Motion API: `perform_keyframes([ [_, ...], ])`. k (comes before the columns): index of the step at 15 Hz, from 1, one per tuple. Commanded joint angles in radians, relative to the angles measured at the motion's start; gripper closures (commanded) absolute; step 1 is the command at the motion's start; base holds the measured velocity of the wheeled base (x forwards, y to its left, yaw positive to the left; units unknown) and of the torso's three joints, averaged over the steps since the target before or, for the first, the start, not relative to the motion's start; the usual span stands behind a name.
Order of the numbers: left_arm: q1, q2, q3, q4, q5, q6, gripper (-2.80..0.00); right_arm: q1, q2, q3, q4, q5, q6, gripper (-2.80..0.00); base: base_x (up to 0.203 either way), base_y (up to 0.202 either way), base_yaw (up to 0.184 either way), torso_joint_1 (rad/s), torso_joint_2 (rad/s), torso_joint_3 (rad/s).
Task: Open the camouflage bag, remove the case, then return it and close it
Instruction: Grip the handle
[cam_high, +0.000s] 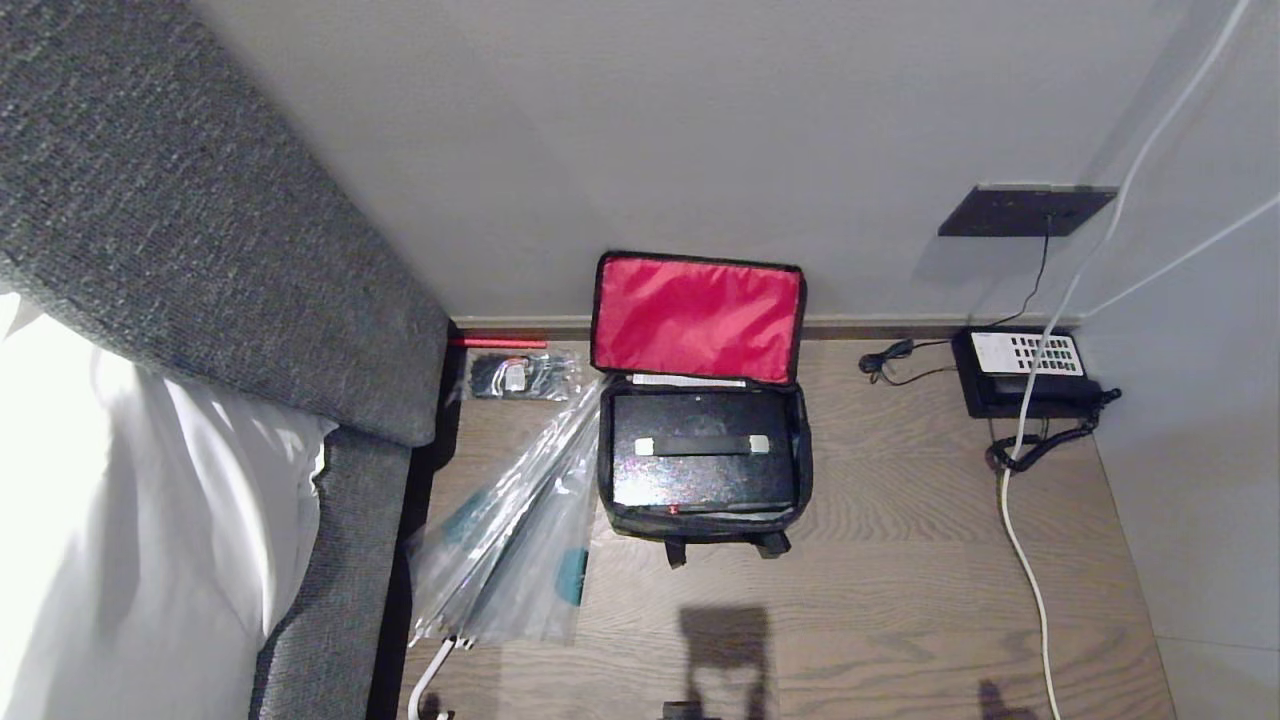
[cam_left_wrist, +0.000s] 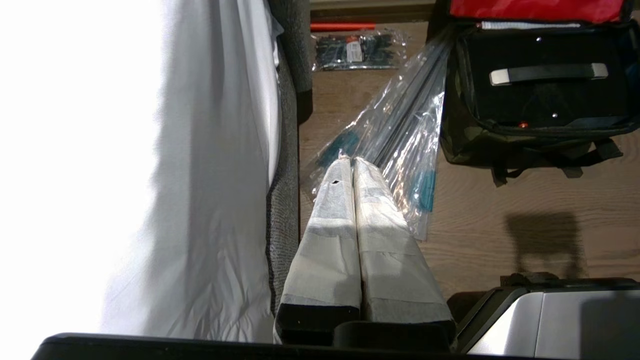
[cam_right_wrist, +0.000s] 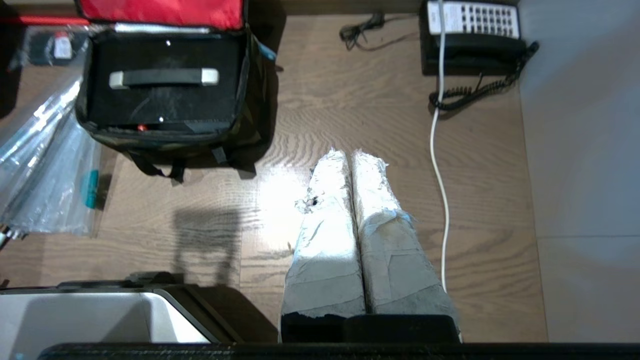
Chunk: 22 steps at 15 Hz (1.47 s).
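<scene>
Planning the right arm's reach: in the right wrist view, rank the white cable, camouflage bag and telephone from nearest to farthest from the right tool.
1. White cable, just beside the right tool.
2. Camouflage bag, across the floor, lid open.
3. Telephone, far by the wall.

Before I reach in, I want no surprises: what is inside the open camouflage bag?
The camouflage bag holds a black case with a black, silver-ended handle, nearly filling it. A white strip shows behind the case. Anything beneath the case is covered.
</scene>
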Motion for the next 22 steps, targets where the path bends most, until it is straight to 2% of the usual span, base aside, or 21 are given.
perform_keyframes([
  [1,0.000,0.000,0.000,0.000,0.000,0.000,0.00,0.000,-0.030,0.003,-0.001,0.000,-0.001,0.00,0.000,0.000,0.000,0.002,0.01,0.187],
  [7,0.000,0.000,0.002,-0.003,0.002,0.005,0.00,0.000,-0.030,0.003,-0.001,0.000,-0.001,0.00,0.000,0.000,0.000,0.001,0.00,0.145],
  [22,0.000,0.000,0.001,-0.002,0.003,-0.018,0.00,0.000,-0.030,0.003,-0.001,0.000,-0.001,0.00,0.000,0.000,0.000,0.001,0.00,0.010],
])
